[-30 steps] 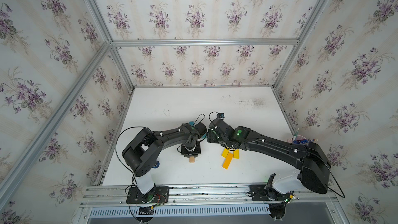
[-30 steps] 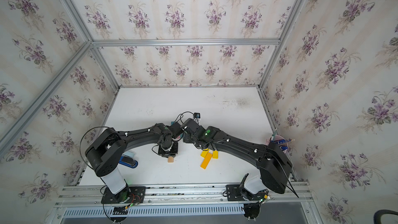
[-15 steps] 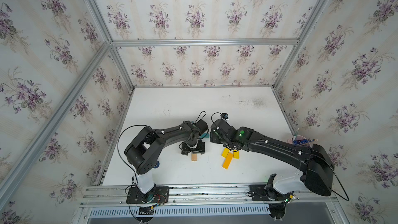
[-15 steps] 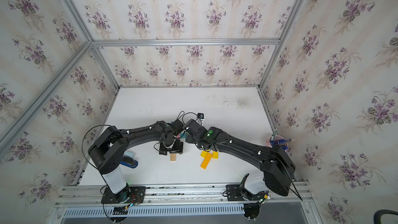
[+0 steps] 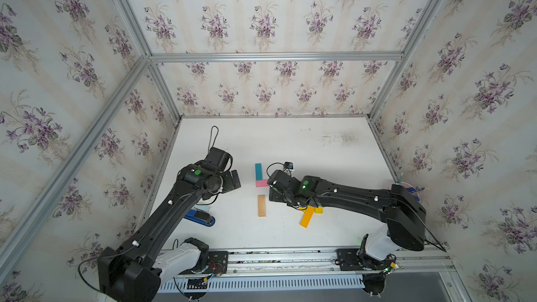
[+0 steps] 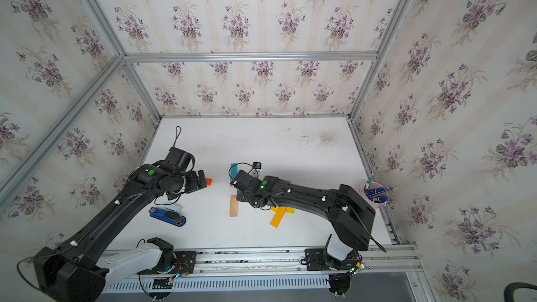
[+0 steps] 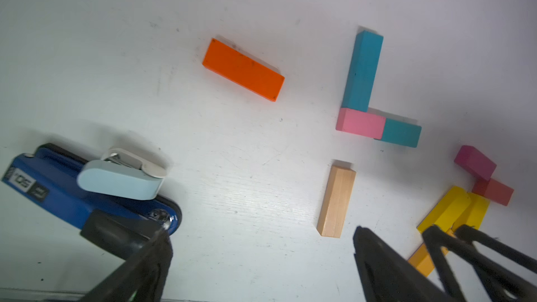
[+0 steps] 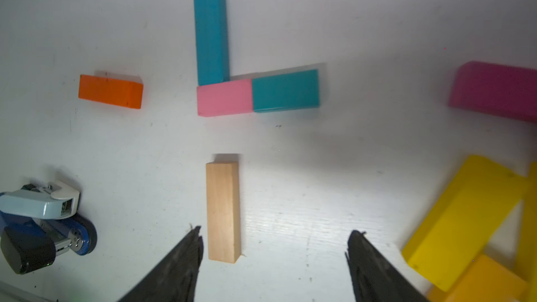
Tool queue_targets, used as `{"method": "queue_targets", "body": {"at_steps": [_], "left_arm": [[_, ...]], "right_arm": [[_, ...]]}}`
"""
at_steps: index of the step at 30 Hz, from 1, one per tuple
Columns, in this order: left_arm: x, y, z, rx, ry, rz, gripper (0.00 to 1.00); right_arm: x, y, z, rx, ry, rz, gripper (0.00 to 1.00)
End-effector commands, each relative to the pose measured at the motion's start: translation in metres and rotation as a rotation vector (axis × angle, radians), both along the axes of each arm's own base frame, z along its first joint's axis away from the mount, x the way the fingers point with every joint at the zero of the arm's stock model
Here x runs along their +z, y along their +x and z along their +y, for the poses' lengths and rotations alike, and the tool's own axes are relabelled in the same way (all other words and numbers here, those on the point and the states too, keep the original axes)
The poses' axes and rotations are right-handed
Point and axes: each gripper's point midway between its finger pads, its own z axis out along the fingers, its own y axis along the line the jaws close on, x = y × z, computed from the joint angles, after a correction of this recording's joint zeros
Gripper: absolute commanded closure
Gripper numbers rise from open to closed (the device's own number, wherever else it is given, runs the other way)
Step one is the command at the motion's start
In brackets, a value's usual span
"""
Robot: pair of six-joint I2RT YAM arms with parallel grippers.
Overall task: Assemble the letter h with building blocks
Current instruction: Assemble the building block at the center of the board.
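Flowery walls stand around a white bench where the blocks lie. One end of a long teal block touches a pink block, and a short teal block touches the pink one end to end, so the three make a corner. In both top views the tan block lies at 6 o'clock from the pink one, with a gap between them. The orange block lies alone at 9 o'clock from the pink one. The yellow blocks, a red block and a magenta block sit in a messy bunch at about 4 o'clock from the tan one, partly under the right arm. The left hand is wide open and holds nothing. The right hand is open and empty too, with the tan block's end just beside one finger. I think these wooden blocks are light, hard and smooth, so they may slip. It looks best to pinch one across its thin sides, near the middle. The bunch looks tricky, since blocks there lean on each other. The blue stapler at 8 o'clock from the tan block is well apart and not in the way.
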Motion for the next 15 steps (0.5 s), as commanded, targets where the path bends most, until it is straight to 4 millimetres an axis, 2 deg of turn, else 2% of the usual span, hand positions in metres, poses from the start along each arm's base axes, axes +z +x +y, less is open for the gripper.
{"method": "queue_targets", "body": {"at_steps": [1,4,7,11,15], "left_arm": [[0.010,-0.004,0.015,0.017,0.010,-0.027,0.00],[0.012,0.000,0.015,0.044,-0.043,-0.053,0.00],[0.006,0.002,0.007,0.039,-0.111,-0.045,0.01],[0.000,0.003,0.001,0.035,-0.169,-0.023,0.02],[-0.002,0.002,-0.002,0.033,-0.192,-0.021,0.02]], "right_arm": [[-0.016,-0.009,0.028,0.045,-0.008,0.039,0.21],[-0.035,-0.015,0.047,0.084,-0.044,0.075,0.25],[-0.049,-0.023,0.057,0.111,-0.078,0.111,0.32],[-0.060,-0.027,0.056,0.113,-0.119,0.133,0.39],[-0.068,-0.026,0.051,0.095,-0.154,0.143,0.50]]}}
